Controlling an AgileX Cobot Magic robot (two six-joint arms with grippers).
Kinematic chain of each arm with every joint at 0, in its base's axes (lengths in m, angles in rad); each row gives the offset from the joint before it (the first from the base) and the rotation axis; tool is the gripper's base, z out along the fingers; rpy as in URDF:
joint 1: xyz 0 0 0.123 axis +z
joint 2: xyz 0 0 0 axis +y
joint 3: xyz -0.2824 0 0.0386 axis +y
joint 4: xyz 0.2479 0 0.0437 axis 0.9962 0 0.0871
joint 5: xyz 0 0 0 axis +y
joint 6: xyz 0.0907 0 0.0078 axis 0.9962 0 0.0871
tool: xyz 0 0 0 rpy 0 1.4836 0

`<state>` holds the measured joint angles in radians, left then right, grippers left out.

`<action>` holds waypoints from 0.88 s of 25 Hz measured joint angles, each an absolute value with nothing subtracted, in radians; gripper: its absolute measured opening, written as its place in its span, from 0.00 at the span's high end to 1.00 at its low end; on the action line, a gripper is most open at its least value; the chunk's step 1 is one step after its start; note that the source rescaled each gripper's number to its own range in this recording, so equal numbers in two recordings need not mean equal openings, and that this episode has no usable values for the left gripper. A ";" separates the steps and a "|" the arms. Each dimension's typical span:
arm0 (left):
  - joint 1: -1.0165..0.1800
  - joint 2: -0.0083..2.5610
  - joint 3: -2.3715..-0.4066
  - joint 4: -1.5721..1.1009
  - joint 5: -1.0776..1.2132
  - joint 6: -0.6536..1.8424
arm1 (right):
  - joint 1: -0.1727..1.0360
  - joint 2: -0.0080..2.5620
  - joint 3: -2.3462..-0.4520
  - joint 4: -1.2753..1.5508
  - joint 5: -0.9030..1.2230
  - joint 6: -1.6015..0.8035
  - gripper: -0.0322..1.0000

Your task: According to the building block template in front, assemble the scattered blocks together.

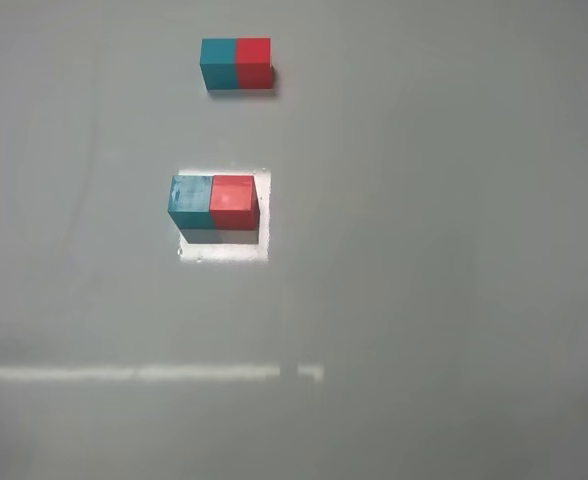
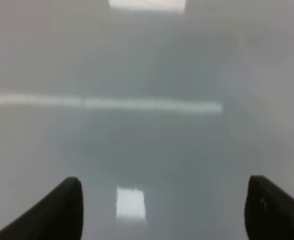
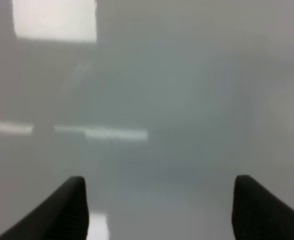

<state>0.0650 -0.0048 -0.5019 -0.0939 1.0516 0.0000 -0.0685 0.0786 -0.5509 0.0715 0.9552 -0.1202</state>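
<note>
In the high view the template [image 1: 236, 64], a small bar with teal on the left and red on the right, sits at the far middle of the grey table. Nearer, a loose teal cube [image 1: 191, 201] and a loose red cube [image 1: 234, 201] stand side by side and touching, teal left, red right, on a white square patch [image 1: 263, 245]. No arm shows in the high view. My left gripper [image 2: 162, 210] is open and empty over bare table. My right gripper [image 3: 159, 207] is open and empty too. No block shows in either wrist view.
A pale strip of reflected light [image 1: 144, 373] runs across the near part of the table. The same kind of strip shows in the left wrist view [image 2: 137, 104] and the right wrist view [image 3: 102, 132].
</note>
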 joint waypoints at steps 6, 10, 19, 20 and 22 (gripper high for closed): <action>0.065 -0.005 -0.502 -0.094 1.052 0.000 | 0.027 0.078 -0.510 0.000 0.974 -0.031 0.02; 0.065 -0.005 -0.502 -0.094 1.052 0.000 | 0.033 0.077 -0.510 -0.010 0.974 -0.021 0.02; 0.065 -0.005 -0.502 -0.094 1.052 0.000 | 0.033 0.075 -0.510 -0.027 0.974 0.000 0.02; 0.065 -0.005 -0.502 -0.094 1.052 0.000 | 0.033 0.069 -0.510 -0.027 0.974 0.000 0.02; 0.065 -0.005 -0.502 -0.094 1.052 0.000 | 0.033 0.042 -0.510 -0.028 0.974 0.000 0.02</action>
<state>0.0650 -0.0048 -0.5019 -0.0939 1.0516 0.0000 0.0333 0.0416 -0.5098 -0.0283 0.9737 0.0000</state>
